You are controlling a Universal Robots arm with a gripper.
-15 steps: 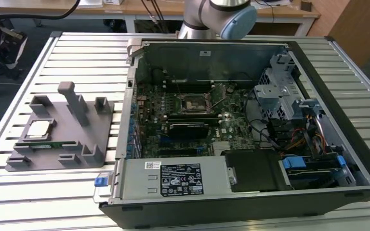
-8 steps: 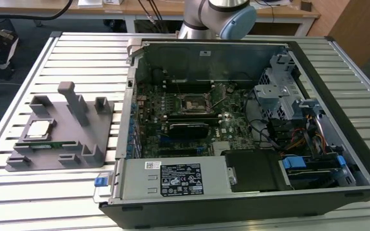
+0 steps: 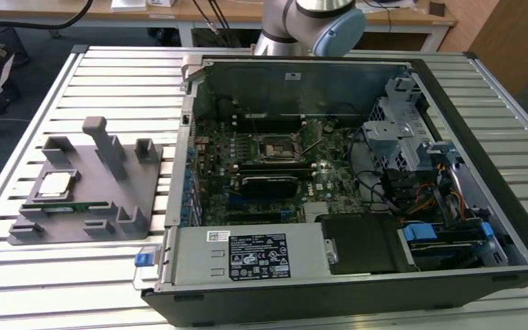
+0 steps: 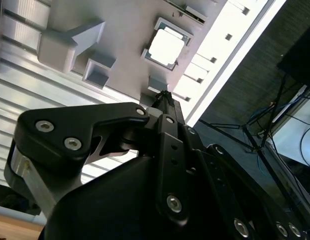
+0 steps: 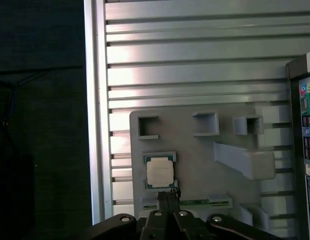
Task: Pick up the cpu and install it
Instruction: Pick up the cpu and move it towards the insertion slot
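- The open computer case [image 3: 356,292] lies on its side on the slatted metal table [image 3: 117,75]. Its power supply [image 3: 250,256] sits at the nearest edge.
- A grey holder fixture [image 3: 108,199] rests on the table just beside the case wall, on the exterior view's left of the case.
- A narrow green memory stick [image 3: 69,206] lies in a slot of the fixture, just beside the chip recess on its nearer side.
- The cpu [image 3: 56,184] sits flat in a square recess of the fixture with its silver top up.
- In both wrist views the gripper [image 5: 168,193] hangs above the fixture, apart from the cpu [image 5: 159,172]. Its fingertips are brought together and nothing is held between them.
- In the second wrist view the gripper [image 4: 164,94] points toward the fixture, and the cpu [image 4: 166,47] lies beyond its tips.
- Inside the case, the black-framed socket [image 3: 275,146] sits near the middle of the motherboard [image 3: 333,180].
- The arm [image 3: 312,24] rises behind the far wall of the case.
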